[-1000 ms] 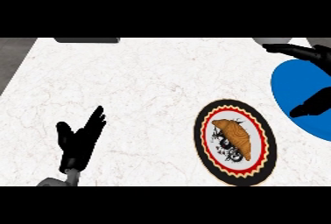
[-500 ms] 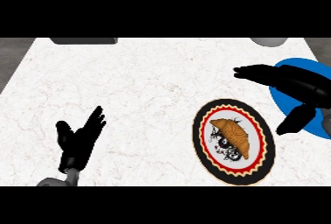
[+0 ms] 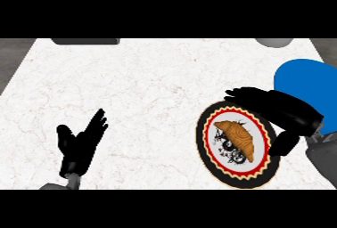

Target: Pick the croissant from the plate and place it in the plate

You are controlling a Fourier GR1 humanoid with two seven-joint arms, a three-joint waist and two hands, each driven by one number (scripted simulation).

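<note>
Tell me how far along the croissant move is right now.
Early stage. Nothing is moved: the croissant lies on the patterned plate. In hand: the right hand is open above that plate's far right rim, not touching the croissant. Left to do: grasp it, lift it and set it on the blue plate. The left hand rests open at lower left.

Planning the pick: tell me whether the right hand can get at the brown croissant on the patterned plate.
Probably yes. The black right hand hangs open at the upper right rim of the red-and-black patterned plate, and the brown croissant lies uncovered beside it with nothing between them.
</note>
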